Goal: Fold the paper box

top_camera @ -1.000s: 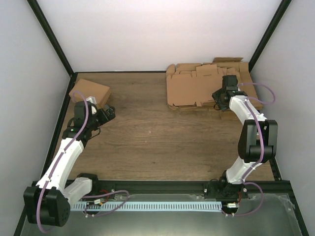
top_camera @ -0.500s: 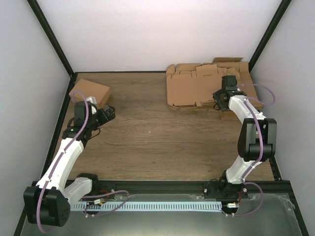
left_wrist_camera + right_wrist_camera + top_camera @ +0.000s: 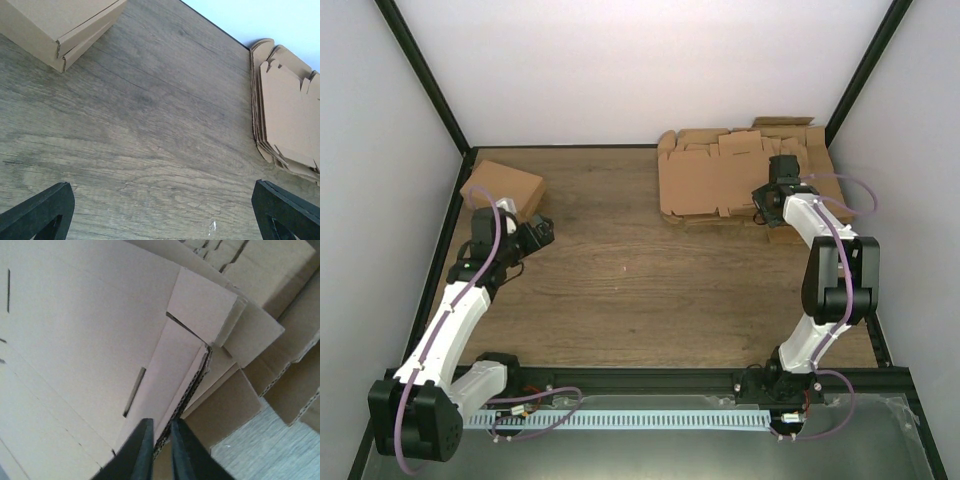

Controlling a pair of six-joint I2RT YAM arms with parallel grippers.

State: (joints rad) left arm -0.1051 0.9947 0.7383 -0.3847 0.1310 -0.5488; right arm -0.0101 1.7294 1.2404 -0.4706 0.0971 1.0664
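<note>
Your right pincer (image 3: 161,423) is drawn down to a thin slit. The corrugated edge of a flap runs straight into that slit, so I judge it pinched on the rim of the top sheet, though the contact itself is hidden under the fingers. That top sheet is the paper box (image 3: 75,330). It lies flat and unfolded on the pile of blanks (image 3: 790,135) in the far right corner of the bench (image 3: 640,290), with 1 slot cut visible just above the pincer.

Your left pincer (image 3: 160,217) is spread wide and holds nothing. It hangs over bare wood on the left side, near the finished box (image 3: 503,186) in the far left corner.

The step in hand looks like the very 1st one: getting 1 blank off the pile. No crease or wall has been raised yet.

The next move calls for peeling only that 1 sheet. Lift the pinched edge gently and check that the sheets underneath stay put (their edges sit tight against it, so 2 could come up together). Then draw the sheet toward the open middle of the bench, where both arms can reach it. The left pincer is already open, so it can pin or take the opposite edge once the sheet arrives
</note>
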